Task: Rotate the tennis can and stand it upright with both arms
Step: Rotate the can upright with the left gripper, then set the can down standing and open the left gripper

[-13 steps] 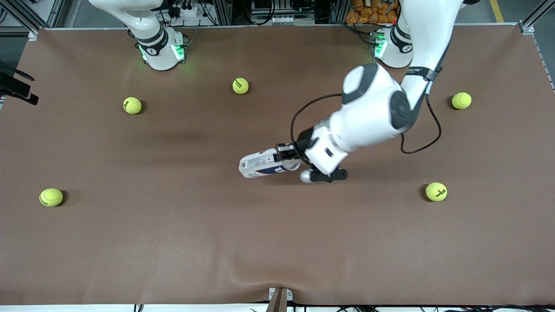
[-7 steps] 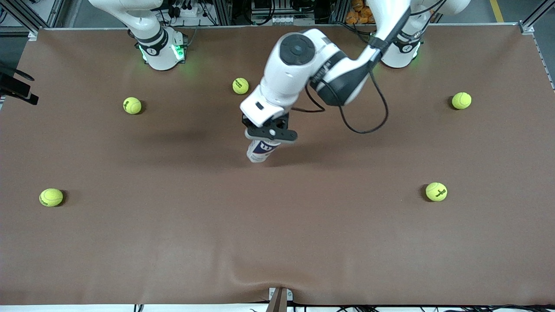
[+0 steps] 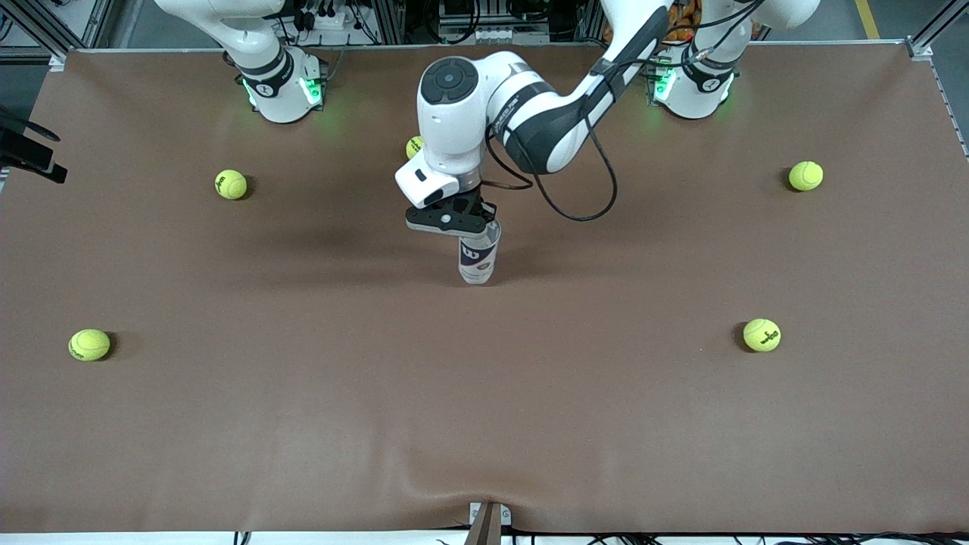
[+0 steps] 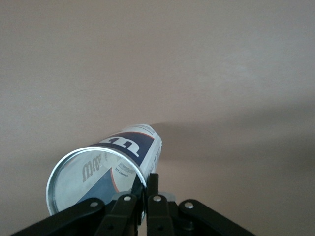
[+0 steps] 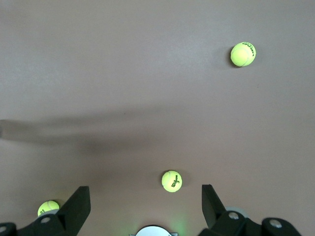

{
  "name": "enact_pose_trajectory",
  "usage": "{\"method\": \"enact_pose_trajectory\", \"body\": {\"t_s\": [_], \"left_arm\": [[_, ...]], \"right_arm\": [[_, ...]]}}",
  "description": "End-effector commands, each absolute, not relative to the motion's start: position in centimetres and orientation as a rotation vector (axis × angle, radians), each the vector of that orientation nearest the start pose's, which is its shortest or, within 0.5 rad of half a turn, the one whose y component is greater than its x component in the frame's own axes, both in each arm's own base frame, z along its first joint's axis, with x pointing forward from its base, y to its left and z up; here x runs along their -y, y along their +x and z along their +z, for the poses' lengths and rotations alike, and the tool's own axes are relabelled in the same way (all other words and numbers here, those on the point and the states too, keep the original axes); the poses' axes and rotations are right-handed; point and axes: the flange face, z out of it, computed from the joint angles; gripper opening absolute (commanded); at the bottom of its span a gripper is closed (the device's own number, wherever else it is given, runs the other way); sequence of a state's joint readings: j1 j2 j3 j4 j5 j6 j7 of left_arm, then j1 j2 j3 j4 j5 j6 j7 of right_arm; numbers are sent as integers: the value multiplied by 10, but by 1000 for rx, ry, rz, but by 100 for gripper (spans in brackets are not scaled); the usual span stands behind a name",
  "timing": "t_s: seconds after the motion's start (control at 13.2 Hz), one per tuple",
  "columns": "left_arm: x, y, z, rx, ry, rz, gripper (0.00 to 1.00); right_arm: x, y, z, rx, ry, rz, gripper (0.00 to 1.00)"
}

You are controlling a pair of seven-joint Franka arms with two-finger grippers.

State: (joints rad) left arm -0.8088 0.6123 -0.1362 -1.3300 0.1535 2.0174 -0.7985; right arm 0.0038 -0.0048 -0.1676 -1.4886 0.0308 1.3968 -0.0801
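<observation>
Can: the can (image 3: 478, 261) is standing close to upright near the middle of the table (image 3: 303, 424), its base seeming to touch the cloth, its top rim caught by the left gripper (image 3: 484, 224).
Left gripper: its fingers (image 4: 153, 196) are pinching the open rim's thin wall, one finger inside and one outside, clamped tight.
Right gripper: the right gripper (image 5: 145, 201) is waiting high over its own end of the table, fingers spread wide and holding nothing.
Handling: the can is looking empty, so probably light, thin-walled and smooth; a hard squeeze is likely bending it and it is liable to tip.
Where to hold: the rim is serving for a pinch; the labelled middle is looking better for a steadying grip from the side.
Balls: several balls (image 3: 231, 184) are lying scattered, well apart from the can.
</observation>
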Motion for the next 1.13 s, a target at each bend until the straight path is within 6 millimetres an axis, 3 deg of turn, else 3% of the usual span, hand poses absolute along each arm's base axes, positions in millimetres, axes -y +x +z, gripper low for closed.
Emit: {"method": "enact_pose_trajectory", "body": {"t_s": [0.0, 0.15, 0.23, 0.45, 0.53, 0.76, 0.83, 1.06], "left_arm": [[576, 459, 390, -304, -3116, -199, 0], [577, 459, 380, -304, -3109, -184, 0], [577, 460, 376, -305, -3105, -176, 5], [575, 462, 373, -300, -3102, -172, 23], [575, 463, 373, -299, -3104, -175, 44], [569, 468, 387, -294, -3113, -199, 57], [568, 468, 398, -291, -3121, -215, 100], [558, 470, 438, -268, -3149, -277, 100]], "right_arm": [[85, 527, 655, -153, -3096, 120, 100], [85, 527, 655, -151, -3096, 120, 100], [85, 527, 655, -151, -3096, 120, 100], [85, 527, 655, -151, -3096, 120, 100], [85, 527, 655, -153, -3096, 120, 100], [85, 527, 655, -153, -3096, 120, 100], [85, 527, 655, -153, -3095, 120, 100], [85, 527, 654, -153, -3095, 122, 100]]}}
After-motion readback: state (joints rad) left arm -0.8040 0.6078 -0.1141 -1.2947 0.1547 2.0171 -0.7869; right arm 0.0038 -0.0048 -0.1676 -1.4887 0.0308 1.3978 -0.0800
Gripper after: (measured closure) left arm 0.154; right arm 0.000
